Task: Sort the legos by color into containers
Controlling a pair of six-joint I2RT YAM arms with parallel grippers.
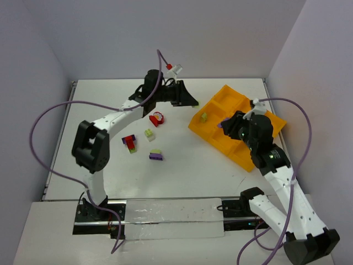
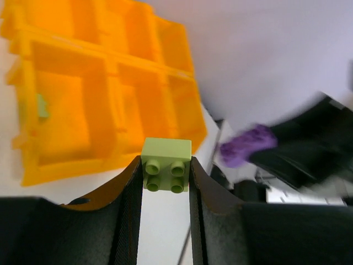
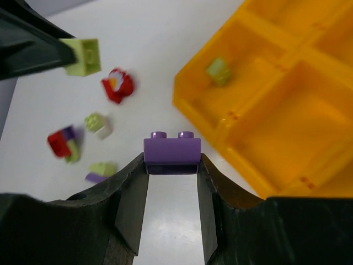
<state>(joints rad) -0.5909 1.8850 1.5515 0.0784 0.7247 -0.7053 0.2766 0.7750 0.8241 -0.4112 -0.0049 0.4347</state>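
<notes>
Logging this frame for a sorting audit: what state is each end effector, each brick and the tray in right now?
Left end effector: shut on yellow-green brick.
Right end effector: shut on purple brick.
Tray: one green piece in a corner compartment.
Red piece: loose on table.
Red-purple clump: stuck together, loose.
Pale brick: loose, stuck to a white one.
Purple-green pair: stuck together, loose.

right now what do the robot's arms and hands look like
The left arm and right arm have white links and black joints, each with a looping purple cable. The left hand and right hand are black, with two flat tapering fingers each.
</notes>
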